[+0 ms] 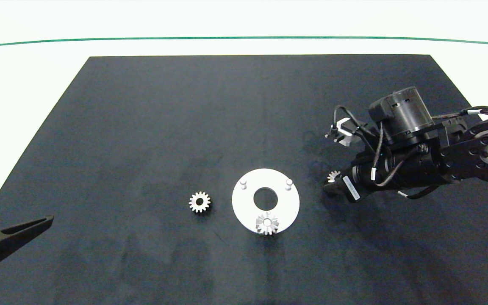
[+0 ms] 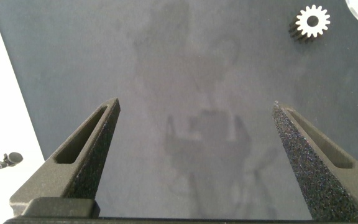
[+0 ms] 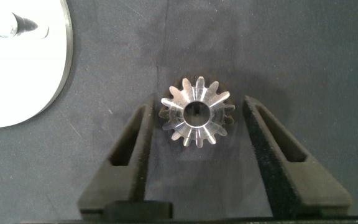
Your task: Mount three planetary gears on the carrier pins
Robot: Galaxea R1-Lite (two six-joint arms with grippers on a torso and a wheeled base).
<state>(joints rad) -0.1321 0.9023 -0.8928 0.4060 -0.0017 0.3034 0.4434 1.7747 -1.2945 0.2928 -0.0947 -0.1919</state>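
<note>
The white carrier disc (image 1: 284, 207) lies at the mat's centre front with two bare carrier pins (image 1: 243, 183) (image 1: 288, 182). One planetary gear (image 1: 267, 223) sits on the disc's near edge, where I cannot see a pin under it. A second gear (image 1: 200, 202) lies loose on the mat left of the disc; the left wrist view also shows this gear (image 2: 312, 22). The third gear (image 1: 334, 176) (image 3: 197, 112) lies flat right of the disc. My right gripper (image 1: 331, 183) (image 3: 199, 106) is low over it and open, a finger on each side. My left gripper (image 1: 11, 231) (image 2: 196, 104) is open and empty at the left edge.
A black mat (image 1: 142, 127) covers the white table, and a green line (image 1: 244, 37) runs across the table behind it. In the right wrist view the disc's rim (image 3: 36, 93) and one pin (image 3: 5, 22) are close beside the gear.
</note>
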